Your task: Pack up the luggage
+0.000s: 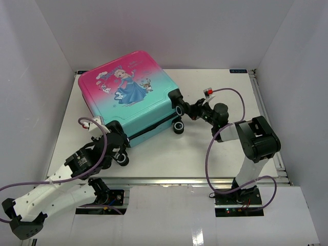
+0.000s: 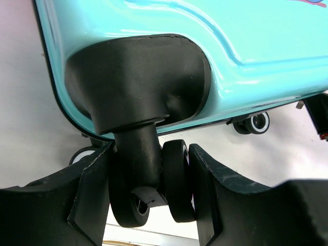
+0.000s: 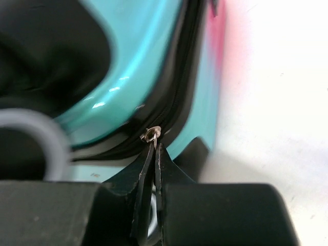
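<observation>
Luggage [image 1: 128,95], wheel [image 1: 179,127], right tool [image 3: 155,149] pinching zipper pull [image 3: 150,135]

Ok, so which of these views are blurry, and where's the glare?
Right wrist: the zipper pull is fairly sharp, the wheel at left a blurred grey ring, the table washed out. Left wrist: sharp on the caster, with glare streaks on the teal suitcase. Top external: evenly lit, sharp throughout.

Your luggage [image 1: 128,95] has a glossy, smooth hard-plastic shell that catches highlights. At 12 o'clock in the left wrist view, its wheel housing [image 2: 138,82] is matt black plastic, faintly grained. The zipper pull [image 3: 150,134] looks like shiny metal; the table [image 1: 169,154], matt white.
</observation>
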Robot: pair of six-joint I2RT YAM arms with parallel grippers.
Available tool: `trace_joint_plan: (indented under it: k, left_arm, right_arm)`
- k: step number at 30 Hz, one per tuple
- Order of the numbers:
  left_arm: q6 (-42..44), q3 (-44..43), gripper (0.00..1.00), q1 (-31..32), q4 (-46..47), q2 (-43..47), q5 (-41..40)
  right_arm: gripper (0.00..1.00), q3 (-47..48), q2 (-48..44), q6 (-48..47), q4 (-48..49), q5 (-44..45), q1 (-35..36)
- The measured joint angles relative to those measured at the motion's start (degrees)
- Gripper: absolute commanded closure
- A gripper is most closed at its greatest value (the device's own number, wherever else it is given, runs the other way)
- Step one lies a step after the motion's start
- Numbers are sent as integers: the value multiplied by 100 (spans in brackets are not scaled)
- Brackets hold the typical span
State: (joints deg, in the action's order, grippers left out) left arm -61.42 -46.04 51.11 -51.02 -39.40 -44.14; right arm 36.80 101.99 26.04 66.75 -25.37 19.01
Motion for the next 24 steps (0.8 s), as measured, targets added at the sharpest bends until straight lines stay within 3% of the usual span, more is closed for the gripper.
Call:
trace_joint_plan:
  k: [7, 14, 24]
  left_arm:
    - [-111, -85, 100, 2, -512, 200, -225]
    - [-119, -202, 100, 6, -829, 320, -371]
    - [283, -451, 100, 11, -1225, 223, -602]
  right_arm:
    - [92, 1021, 525, -376, -643, -357, -85]
    - [92, 2650, 1452, -605, -1446, -1180, -112]
    - [92, 4210, 2666, -242, -1329, -1955, -136]
